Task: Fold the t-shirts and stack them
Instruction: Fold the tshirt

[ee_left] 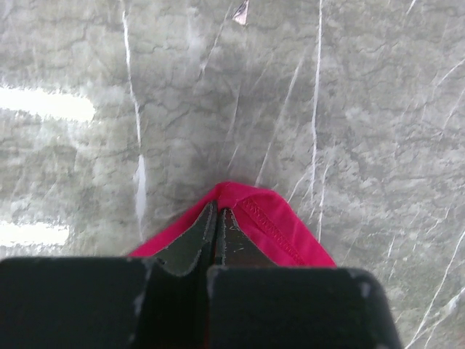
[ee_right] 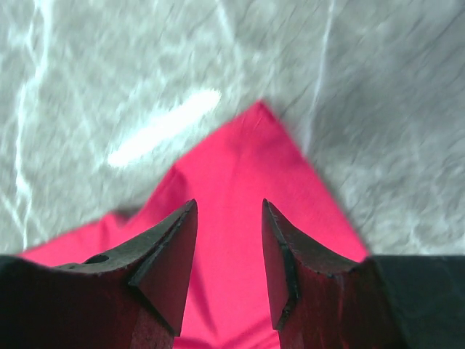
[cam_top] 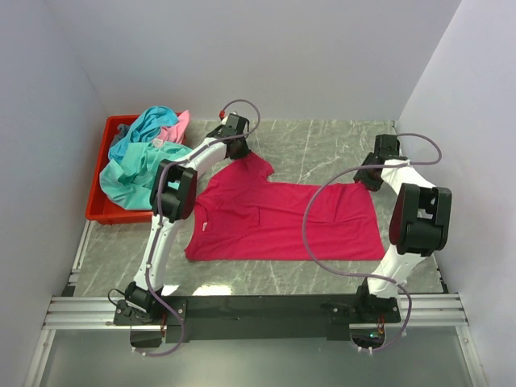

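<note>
A magenta-red t-shirt (cam_top: 282, 222) lies spread flat on the grey marbled table (cam_top: 322, 145). My left gripper (cam_top: 240, 153) is at its far left sleeve. In the left wrist view the jaws (ee_left: 216, 211) are pressed together over the stitched sleeve corner (ee_left: 283, 229), pinching the cloth. My right gripper (cam_top: 367, 183) hovers at the shirt's far right corner. In the right wrist view it (ee_right: 229, 205) stands open above that red corner (ee_right: 251, 153), with nothing between its fingers. Teal t-shirts (cam_top: 137, 169) and a light pink one (cam_top: 179, 125) are heaped at the left.
The heap of shirts lies in a red plastic bin (cam_top: 101, 211) at the table's left edge, close to the left arm. White walls close in the left, back and right. A metal rail (cam_top: 258, 310) carries both arm bases at the near edge.
</note>
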